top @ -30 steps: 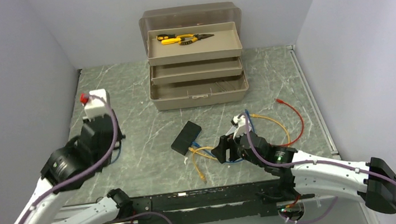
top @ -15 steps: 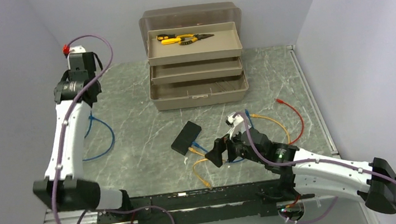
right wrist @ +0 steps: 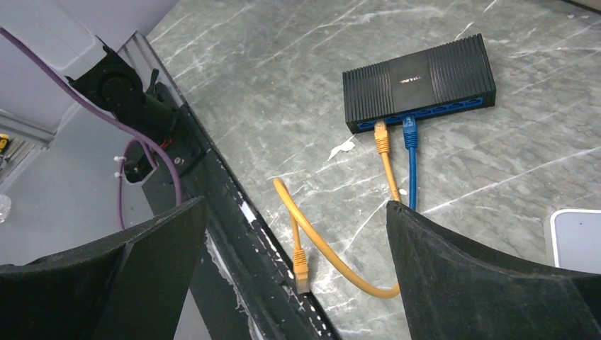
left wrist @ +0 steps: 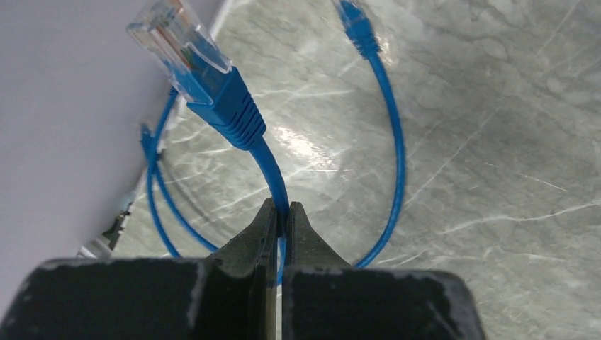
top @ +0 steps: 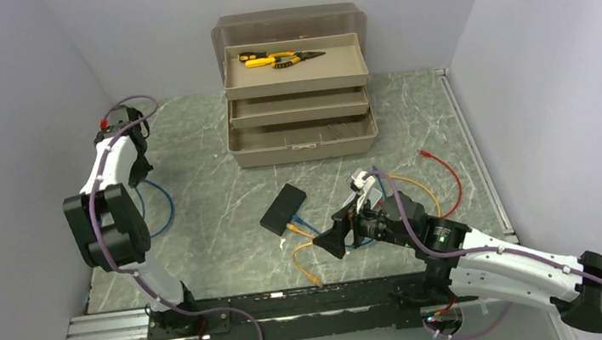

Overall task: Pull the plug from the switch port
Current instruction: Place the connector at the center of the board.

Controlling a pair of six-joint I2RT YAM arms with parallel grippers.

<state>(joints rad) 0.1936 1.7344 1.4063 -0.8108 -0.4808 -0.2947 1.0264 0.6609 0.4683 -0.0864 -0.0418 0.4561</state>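
The black switch point(top: 283, 209) lies mid-table, and the right wrist view shows it too point(right wrist: 418, 81). A yellow plug point(right wrist: 381, 134) and a blue plug point(right wrist: 409, 132) sit side by side in its ports. The yellow cable point(right wrist: 333, 248) loops to a loose end by the rail. My right gripper point(top: 331, 240) is open and empty, just near and right of the switch, its jaws point(right wrist: 294, 205) wide apart over the two cables. My left gripper point(top: 140, 169) is far left by the wall. In its wrist view it point(left wrist: 281, 212) is shut on a separate blue cable point(left wrist: 266, 159) with a free plug point(left wrist: 191, 53).
An open beige toolbox point(top: 302, 131) stands at the back with yellow pliers point(top: 280, 57) in its top tray. A red cable point(top: 450, 174) and another yellow cable point(top: 419, 184) lie right of the switch. A black rail point(right wrist: 227, 212) runs along the near edge. The left wall is close.
My left arm swung from the near left up to the back-left corner, then folded down by the wall with the blue cable. My right gripper shifted slightly nearer and left.
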